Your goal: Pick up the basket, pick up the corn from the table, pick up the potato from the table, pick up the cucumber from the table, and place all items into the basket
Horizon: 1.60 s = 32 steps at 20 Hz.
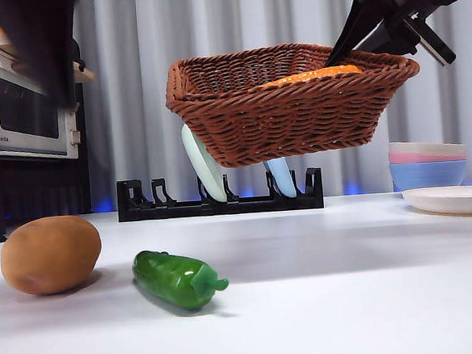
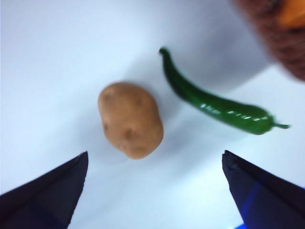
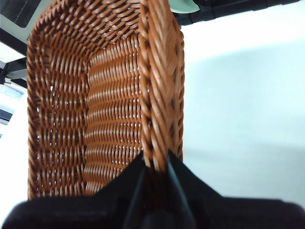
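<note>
no readable text, labels, brands or numbers anywhere

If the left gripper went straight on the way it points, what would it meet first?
Probably the potato: it lies nearest the open left gripper's line, with the cucumber off to one side. Depth is unclear.

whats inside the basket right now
The corn shows as an orange strip above the rim of the basket, which the right gripper holds off the table. The wicker wall hides the rest of the inside.
</note>
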### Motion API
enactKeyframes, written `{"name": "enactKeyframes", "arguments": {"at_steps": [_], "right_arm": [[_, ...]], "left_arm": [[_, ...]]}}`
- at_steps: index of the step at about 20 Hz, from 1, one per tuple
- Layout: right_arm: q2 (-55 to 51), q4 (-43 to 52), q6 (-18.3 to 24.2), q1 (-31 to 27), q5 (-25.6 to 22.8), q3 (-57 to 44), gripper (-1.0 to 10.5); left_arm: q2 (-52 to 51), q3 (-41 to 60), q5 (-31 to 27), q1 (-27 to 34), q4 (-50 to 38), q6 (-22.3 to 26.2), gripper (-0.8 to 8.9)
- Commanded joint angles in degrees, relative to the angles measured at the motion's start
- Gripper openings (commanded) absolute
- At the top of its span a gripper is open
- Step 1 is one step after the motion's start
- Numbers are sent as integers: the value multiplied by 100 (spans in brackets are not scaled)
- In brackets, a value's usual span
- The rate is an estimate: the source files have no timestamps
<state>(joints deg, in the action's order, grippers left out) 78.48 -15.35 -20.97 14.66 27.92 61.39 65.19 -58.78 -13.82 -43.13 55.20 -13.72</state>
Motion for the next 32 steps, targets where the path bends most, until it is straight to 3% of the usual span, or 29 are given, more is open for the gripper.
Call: {"name": "enactKeyframes", "arguments": {"at_steps": [1, 9, 17, 18, 19, 20, 21, 24, 29, 32], "right_arm": [[-15, 118, 2, -2, 61, 61, -12], [-15, 116, -9, -2, 61, 61, -12], [-15, 118, -20, -2, 48, 61, -12], [-15, 118, -22, -2, 48, 61, -12], [-15, 118, -22, -2, 46, 61, -12], [-15, 118, -22, -2, 39, 61, -12], [-15, 118, -22, -2, 26, 61, -12], [-15, 118, -22, -2, 22, 61, -13], [-15, 120, -20, 0, 4, 61, -12], [-15, 118, -22, 11, 13, 61, -12]], "left_arm": [[46, 553, 315, 337, -457, -131, 472], [898, 979, 1639, 1792, -2011, 369, 472], [2070, 979, 1832, 1912, -2573, 494, 462], [2068, 979, 1786, 1912, -2568, 494, 403], [2050, 977, 1676, 1912, -2564, 516, 239], [2044, 975, 1672, 1915, -2555, 625, 80], [2011, 966, 1690, 1912, -2518, 695, -11], [1565, 901, 1897, 1906, -2087, 870, -8], [76, -61, 2883, 1906, -190, 1322, -8], [-584, -826, 3084, 1840, -275, 1172, -8]]}}
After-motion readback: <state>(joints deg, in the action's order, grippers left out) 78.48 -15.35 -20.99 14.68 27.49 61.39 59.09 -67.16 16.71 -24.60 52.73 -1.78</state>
